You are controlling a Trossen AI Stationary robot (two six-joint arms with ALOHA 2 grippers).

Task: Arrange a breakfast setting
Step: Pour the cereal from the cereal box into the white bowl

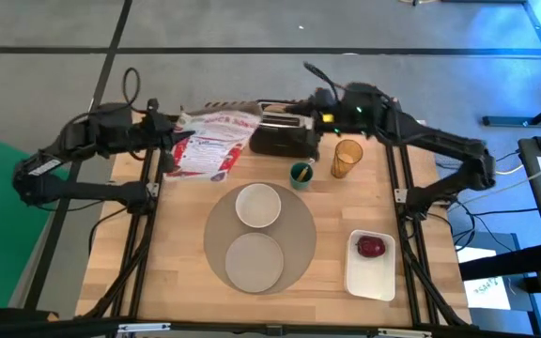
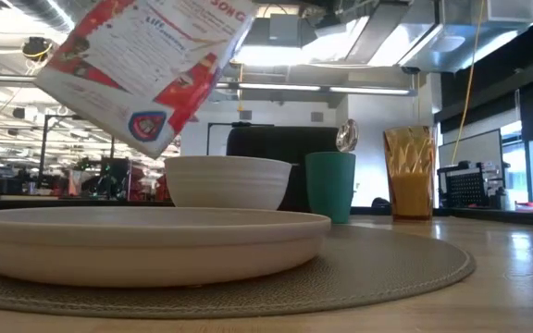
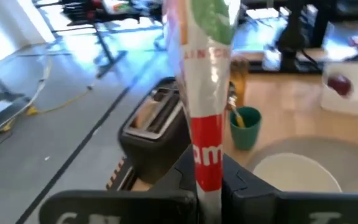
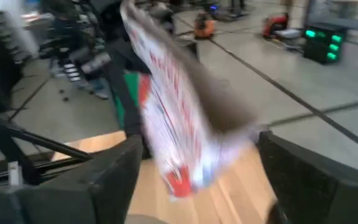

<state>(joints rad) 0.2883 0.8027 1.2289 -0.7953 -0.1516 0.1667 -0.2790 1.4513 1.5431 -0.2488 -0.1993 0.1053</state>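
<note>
My left gripper is shut on a white-and-red printed bag above the table's far left; the bag also shows in the low view. My right gripper is open over the black toaster, its fingers standing either side of the bag's near end; I cannot tell if they touch it. The white bowl and small plate rest on the round placemat. The amber cup stands far right. The red apple lies in the white tray. A bagel shows in the toaster's slot. My left gripper pinches the bag's left end between its two fingers, seen edge-on in the left wrist view. The fingers come about level from the table's left. The bag reaches out past the fingers toward the toaster, tilted and lifted clear of the table.
A small green cup with a utensil in it stands between the toaster and the bowl. Bare wood lies at the table's near left and near right corners.
</note>
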